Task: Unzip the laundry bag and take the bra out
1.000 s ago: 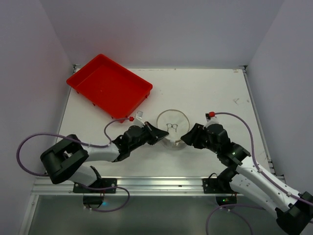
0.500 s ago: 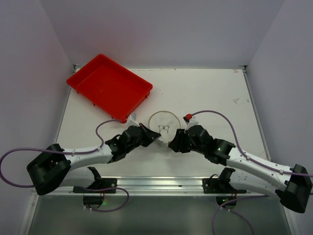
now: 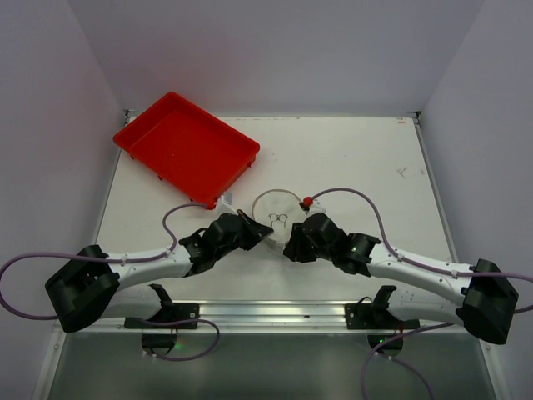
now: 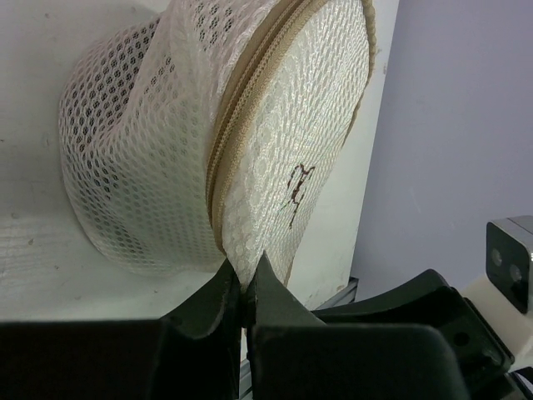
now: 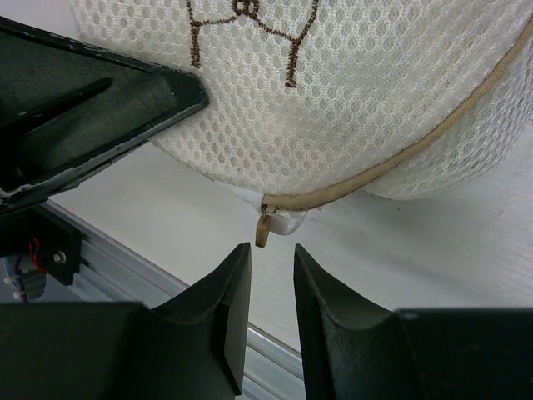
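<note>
nearest the front edge of the table (image 3: 358, 158), the left gripper (image 4: 246, 287) is seen closed on the lower rim of the laundry bag (image 4: 150, 150), with a fold of mesh pinched between its fingertips. the right gripper (image 5: 271, 258) is held just below the bag from the other side. its jaws are parted by a narrow gap and nothing is caught between them. the small tan zipper pull (image 5: 264, 229) is seen hanging just above that gap, apart from both fingers.

the bag is found near the front middle of the table, between the two grippers, tilted so that its round face with the dark bra drawing (image 5: 250, 25) is shown to the overhead view. the tan zipper (image 4: 241, 108) is run around the edge of that face and appears closed. the bra cannot be made out through the mesh.

the bag is judged light, soft and collapsible, so it is likely to be dragged or crumpled unless it is anchored by the left pinch. the pull is judged the place to be gripped. it is thin and floppy, so it is easily missed or let slip, and it is best drawn along the zipper's curve.

farther back, the red tray (image 3: 187, 146) is set at the far left, well apart from the bag.
</note>
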